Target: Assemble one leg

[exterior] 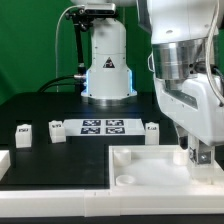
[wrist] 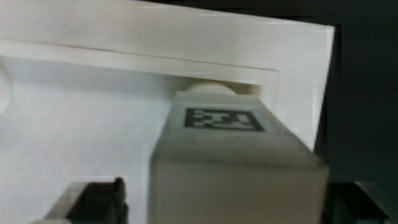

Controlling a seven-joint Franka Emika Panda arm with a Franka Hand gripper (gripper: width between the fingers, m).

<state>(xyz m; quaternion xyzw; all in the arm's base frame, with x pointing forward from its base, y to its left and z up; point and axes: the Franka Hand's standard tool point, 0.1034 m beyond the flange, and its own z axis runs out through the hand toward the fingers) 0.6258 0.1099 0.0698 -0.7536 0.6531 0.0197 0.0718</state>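
My gripper (exterior: 201, 156) is partly open around a leg (wrist: 228, 150), a white block with a black-and-white tag on a side face. In the wrist view the dark fingers (wrist: 98, 200) sit on either side of it. The leg's far end sits at a corner socket (wrist: 217, 88) of the large white panel (wrist: 98, 110). I cannot tell whether it touches the socket. In the exterior view the gripper stands low over the panel (exterior: 140, 165) at its corner on that view's right, and the released leg is mostly in plain view below the fingers.
Three more legs stand on the black table: two on the exterior view's left (exterior: 22, 136) (exterior: 56, 131) and one (exterior: 151, 131) beside the marker board (exterior: 105, 126). The robot base (exterior: 108, 70) is behind. Another round socket (exterior: 125, 180) shows at the panel's near corner.
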